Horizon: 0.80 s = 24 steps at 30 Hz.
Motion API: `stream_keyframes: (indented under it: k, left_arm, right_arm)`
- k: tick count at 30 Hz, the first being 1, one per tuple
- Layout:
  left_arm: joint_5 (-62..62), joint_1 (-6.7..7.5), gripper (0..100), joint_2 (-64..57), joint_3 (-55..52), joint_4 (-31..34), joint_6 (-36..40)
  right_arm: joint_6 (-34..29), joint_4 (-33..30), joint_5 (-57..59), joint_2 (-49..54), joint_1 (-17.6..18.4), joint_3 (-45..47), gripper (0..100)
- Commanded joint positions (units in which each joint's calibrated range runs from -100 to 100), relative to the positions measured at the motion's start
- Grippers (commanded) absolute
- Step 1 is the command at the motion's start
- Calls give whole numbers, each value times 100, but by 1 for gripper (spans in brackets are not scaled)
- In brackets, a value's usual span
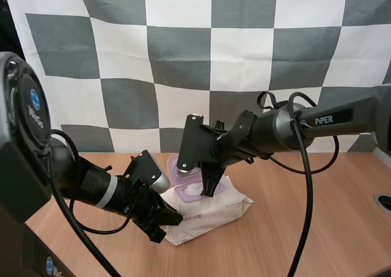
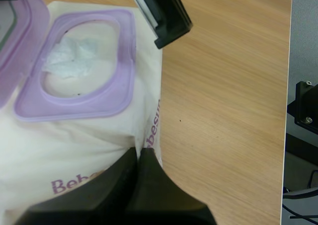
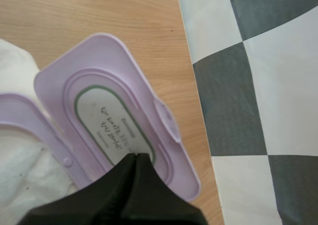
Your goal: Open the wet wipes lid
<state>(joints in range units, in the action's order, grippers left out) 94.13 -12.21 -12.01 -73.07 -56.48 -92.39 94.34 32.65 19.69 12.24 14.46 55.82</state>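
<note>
White soft pack of wet wipes: lies flat on the brown wooden table, near the middle, between the two arms; purple letters are printed on its near side.
Pale purple plastic lid: already open; it stands tilted back at the far left side of the pack, and its inner face carries a grey oval label.
Purple oval frame: the opening is uncovered, and a crumpled white wipe shows inside it.
Left gripper: the two black fingers lie together as one dark wedge with a fold of the pack's film pinched between them; the tips touch the near left edge of the pack, just beside the letters.
Right gripper: the fingers are pressed together too; the tips point down at the inner face of the open lid, just over the frame. I cannot tell if they touch it.
</note>
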Motion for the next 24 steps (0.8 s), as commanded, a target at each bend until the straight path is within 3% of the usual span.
stream_keyframes:
  k: [1, 15, 24]
  left_arm:
    - [-111, 2, 0, 1, 2, 0, -94]
    - [-284, 2, 0, 1, 2, 0, -94]
    - [-510, 2, 0, -11, 2, 0, -83]
  right_arm:
    - [-3, 17, -56, -261, -2, -148, 0]
    - [-3, 135, -79, -785, -2, -618, 0]
    - [-35, 215, -116, -604, -2, -618, 0]
